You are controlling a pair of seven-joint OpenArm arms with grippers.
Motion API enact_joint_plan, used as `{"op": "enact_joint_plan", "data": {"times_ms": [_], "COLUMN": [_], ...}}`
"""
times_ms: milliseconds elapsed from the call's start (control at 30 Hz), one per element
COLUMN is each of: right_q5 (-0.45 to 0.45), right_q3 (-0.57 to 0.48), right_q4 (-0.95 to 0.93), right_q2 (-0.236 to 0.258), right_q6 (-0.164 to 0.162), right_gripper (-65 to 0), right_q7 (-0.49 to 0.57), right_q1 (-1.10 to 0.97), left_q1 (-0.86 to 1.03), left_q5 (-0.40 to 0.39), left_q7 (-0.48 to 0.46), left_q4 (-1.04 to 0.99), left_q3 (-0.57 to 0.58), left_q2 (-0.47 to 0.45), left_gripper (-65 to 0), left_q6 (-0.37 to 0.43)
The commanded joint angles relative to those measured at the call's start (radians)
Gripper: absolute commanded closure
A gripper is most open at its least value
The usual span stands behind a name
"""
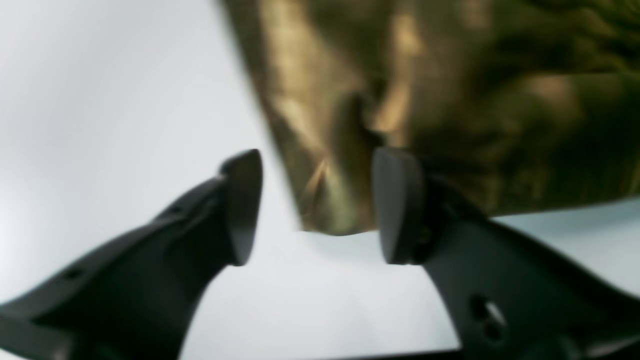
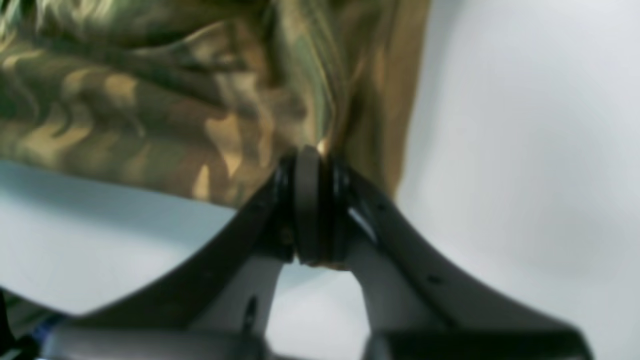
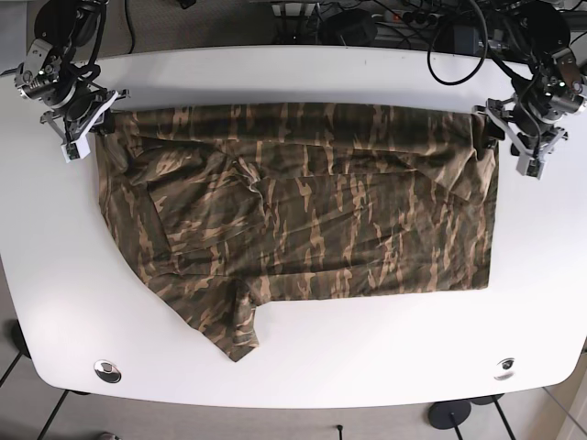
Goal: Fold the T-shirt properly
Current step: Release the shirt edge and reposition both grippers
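On the base view's left, the right gripper (image 3: 81, 128) was pinched tight on the far corner of the camouflage shirt (image 3: 312, 211), which lay spread across the white table (image 3: 303, 367). Over on the right, the left gripper (image 1: 317, 205) stood wide apart astride the other far corner, gripping nothing. Risk, as I judged it: pull now and only one corner travels, dragging the fold crooked.

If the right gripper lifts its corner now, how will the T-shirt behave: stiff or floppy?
Probably floppy: the T-shirt lies in soft wrinkles and folds. It will likely drape and drag, since only the right gripper pinches it; the left gripper is open.
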Motion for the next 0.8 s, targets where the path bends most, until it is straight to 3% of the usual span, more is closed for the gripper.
{"op": "enact_joint_plan", "data": {"times_ms": [33,67,133,167,367,467,500,533,600,667,700,800], "right_q5": [0.019,0.066,0.168,0.195,0.223,0.172,0.116,0.083,0.063,0.059,0.057,0.057], "right_q3": [0.057,0.091,0.146,0.162,0.172,0.159,0.131,0.12,0.117,0.117,0.117,0.117], "right_q4": [0.065,0.091,0.128,0.143,0.154,0.097,0.07,0.054,0.016,-0.013,-0.035,-0.058], "right_q2": [0.016,-0.001,-0.004,-0.004,-0.004,-0.007,-0.009,-0.013,-0.026,-0.041,-0.043,-0.044], "right_q6": [-0.004,-0.004,-0.004,-0.004,-0.004,-0.004,-0.004,-0.004,-0.004,-0.004,-0.004,-0.004], "right_gripper": [-23.0,-37.4,-58.2,-63.6,-65.0,-65.0,-65.0,-63.1,-52.2,-37.9,-26.8,-10.1], "right_q7": [0.014,0.014,0.014,0.014,0.014,0.014,0.014,0.016,0.02,0.022,0.022,0.023], "right_q1": [-0.041,-0.075,-0.131,-0.145,-0.107,-0.053,-0.028,-0.018,-0.012,-0.007,-0.007,-0.007], "left_q1": [0.005,0.029,0.039,0.039,-0.03,-0.04,-0.04,-0.04,-0.034,-0.034,-0.034,-0.034], "left_q5": [-0.01,-0.01,-0.003,-0.002,0.007,0.106,0.161,0.195,0.264,0.334,0.368,0.38], "left_q7": [-0.003,-0.003,0.0,0.0,-0.002,-0.005,-0.018,-0.048,-0.138,-0.19,-0.218,-0.262], "left_q4": [0.02,0.02,0.049,0.066,0.088,0.082,0.082,0.082,0.077,0.045,0.005,-0.095], "left_q3": [-0.041,-0.074,-0.148,-0.168,-0.153,-0.082,-0.054,-0.042,-0.021,-0.021,-0.021,-0.022], "left_q2": [-0.014,-0.016,-0.013,-0.01,0.053,0.095,0.119,0.132,0.159,0.188,0.196,0.195], "left_gripper": [-37.2,-37.2,-37.2,-37.1,-37.1,-37.1,-37.1,-37.1,-34.2,-25.8,-18.1,-8.5], "left_q6": [-0.019,-0.1,-0.115,-0.115,-0.115,-0.115,-0.115,-0.115,-0.115,-0.115,-0.115,-0.115]}}
